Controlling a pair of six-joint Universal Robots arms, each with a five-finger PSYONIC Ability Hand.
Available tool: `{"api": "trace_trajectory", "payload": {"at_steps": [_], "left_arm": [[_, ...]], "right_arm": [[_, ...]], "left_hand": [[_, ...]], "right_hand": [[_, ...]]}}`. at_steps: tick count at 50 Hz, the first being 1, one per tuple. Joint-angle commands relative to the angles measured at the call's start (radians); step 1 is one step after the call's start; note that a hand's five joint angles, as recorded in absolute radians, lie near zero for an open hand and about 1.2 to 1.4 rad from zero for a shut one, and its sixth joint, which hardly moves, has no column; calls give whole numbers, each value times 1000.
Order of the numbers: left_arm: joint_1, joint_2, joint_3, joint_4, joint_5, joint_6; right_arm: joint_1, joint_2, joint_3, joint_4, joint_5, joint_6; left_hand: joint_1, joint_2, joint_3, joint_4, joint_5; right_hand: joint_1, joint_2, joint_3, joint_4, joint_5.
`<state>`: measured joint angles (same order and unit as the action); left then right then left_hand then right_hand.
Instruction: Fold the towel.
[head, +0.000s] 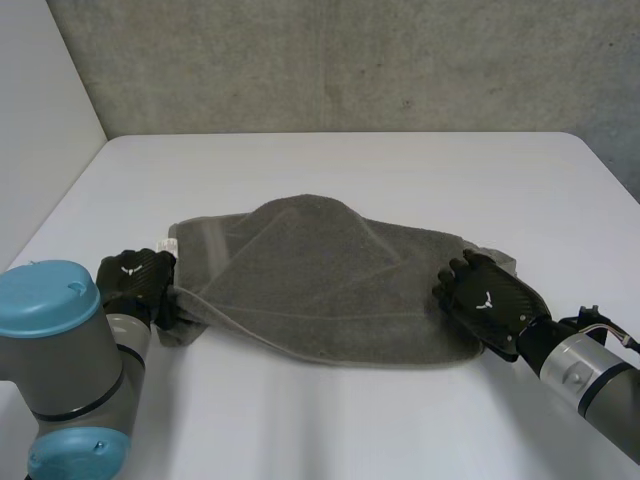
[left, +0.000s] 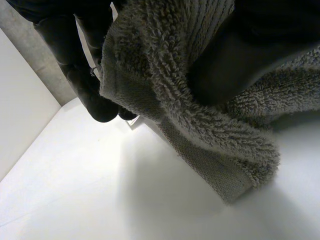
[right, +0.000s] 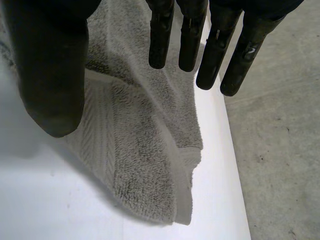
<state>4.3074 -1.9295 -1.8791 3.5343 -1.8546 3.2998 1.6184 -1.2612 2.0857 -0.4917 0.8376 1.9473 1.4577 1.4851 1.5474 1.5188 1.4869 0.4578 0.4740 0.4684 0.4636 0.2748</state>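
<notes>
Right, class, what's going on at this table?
A two-armed robot is working on a grey towel lying rumpled on the white table. Its left robot hand grips the towel's left end. Its right robot hand is open over the right end, fingers straight. The towel is not neatly folded yet.

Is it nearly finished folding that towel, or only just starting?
Roughly midway, I'd guess. The towel already lies doubled over on the table, though lumpy and uneven. The left robot hand grips its left end; the right robot hand is at the right end with fingers straight. Left to do: bring one end across to the other and flatten it.
</notes>
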Motion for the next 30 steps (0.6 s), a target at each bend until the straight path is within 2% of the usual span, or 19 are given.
{"api": "trace_trajectory", "payload": {"at_steps": [1,6,11,13,14,15,20,22,23,24,25,27,28,30], "left_arm": [[2,3,0,0,0,0],[2,4,0,0,0,0],[2,7,-2,0,0,0],[2,7,-2,0,0,0],[2,7,-2,0,0,0],[2,9,-2,0,0,0],[3,14,0,0,0,0],[3,15,0,0,0,0],[5,20,2,0,0,0],[5,29,3,0,0,0],[5,29,3,0,0,0],[5,81,3,-2,2,0],[5,81,3,-2,2,0],[5,121,6,-5,3,0]], "right_arm": [[-2,63,-15,1,11,-96],[-3,72,-19,5,15,-129],[-2,72,-27,32,15,-129],[-6,71,-35,54,14,-116],[-6,71,-35,55,14,-116],[-9,68,-39,64,11,-110],[-15,8,-52,75,18,-44],[-15,-106,-64,68,29,115],[-15,-107,-64,68,29,116],[-15,-163,-75,64,46,222],[-15,-164,-75,64,46,223],[-18,-262,-117,64,113,439],[-18,-262,-118,64,113,440],[-20,-357,-183,96,171,615]], "left_hand": [[-61,-89,-151,-123,-265],[-61,-89,-151,-123,-265],[-61,-89,-151,-123,-265],[-61,-89,-151,-123,-265],[-61,-89,-151,-123,-265],[-61,-89,-151,-123,-265],[-61,-89,-151,-123,-265],[-61,-89,-151,-123,-265],[-61,-89,-151,-123,-265],[-61,-89,-151,-123,-265],[-61,-89,-151,-123,-265],[-61,-89,-151,-123,-265],[-61,-89,-151,-123,-265],[-61,-89,-151,-123,-265]], "right_hand": [[6,-10,-5,0,14],[82,66,72,76,91],[297,280,286,291,305],[711,695,700,705,719],[713,697,703,708,722],[936,920,926,930,945],[938,922,928,933,947],[938,922,928,933,947],[938,922,928,933,947],[938,922,928,933,947],[938,922,928,933,947],[938,922,928,933,947],[938,922,928,933,947],[938,922,928,933,947]]}}
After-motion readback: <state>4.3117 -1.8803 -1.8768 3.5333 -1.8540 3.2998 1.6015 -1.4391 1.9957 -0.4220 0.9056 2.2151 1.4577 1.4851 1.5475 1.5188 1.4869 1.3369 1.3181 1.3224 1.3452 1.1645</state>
